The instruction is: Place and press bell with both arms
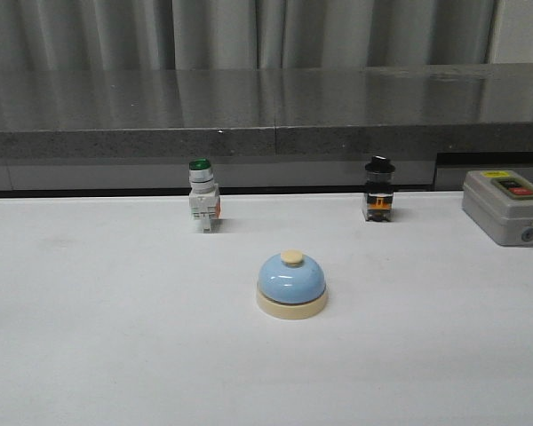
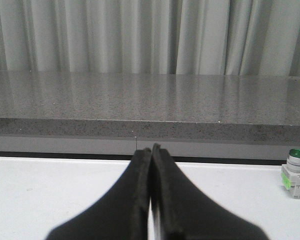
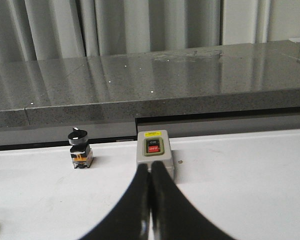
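Bell (image 1: 290, 284) sat upright mid-table, button up, axis vertical, round so no long axis. My left gripper (image 2: 151, 152) and right gripper (image 3: 150, 172) were both pinched together, empty. Fits either pre-placement or already placed and pressed; scene didn't settle which step.

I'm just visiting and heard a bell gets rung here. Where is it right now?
In the front view the blue bell sits near the middle of the white table, closer to the camera than the green-capped switch and the black-knobbed switch.
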Controlling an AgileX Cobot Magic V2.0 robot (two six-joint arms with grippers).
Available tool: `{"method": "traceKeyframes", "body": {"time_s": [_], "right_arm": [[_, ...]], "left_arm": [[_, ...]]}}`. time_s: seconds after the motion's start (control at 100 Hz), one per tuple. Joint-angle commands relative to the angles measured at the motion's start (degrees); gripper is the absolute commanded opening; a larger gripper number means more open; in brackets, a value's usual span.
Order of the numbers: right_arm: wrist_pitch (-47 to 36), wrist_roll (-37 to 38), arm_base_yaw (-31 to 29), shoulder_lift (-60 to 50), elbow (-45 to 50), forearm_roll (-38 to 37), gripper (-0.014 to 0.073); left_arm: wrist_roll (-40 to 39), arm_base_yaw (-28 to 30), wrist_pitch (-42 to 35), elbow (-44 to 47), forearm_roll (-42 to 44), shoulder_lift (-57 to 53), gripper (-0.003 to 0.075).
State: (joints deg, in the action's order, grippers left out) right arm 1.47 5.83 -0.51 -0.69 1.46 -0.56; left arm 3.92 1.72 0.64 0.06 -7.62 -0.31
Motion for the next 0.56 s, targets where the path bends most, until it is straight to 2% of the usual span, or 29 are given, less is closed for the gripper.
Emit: {"method": "traceKeyframes", "body": {"time_s": [0.0,0.55], "right_arm": [[-4.5,-0.1,-0.3,-1.0,-0.8,-1.0,-0.0060],[-5.1,-0.1,-0.3,-1.0,-0.8,-1.0,-0.0060]], "left_arm": [[-0.5,0.0,-4.3,2.4,0.0,-1.7,-0.0020],[-0.5,0.0,-4.3,2.4,0.0,-1.7,-0.0020]]}}
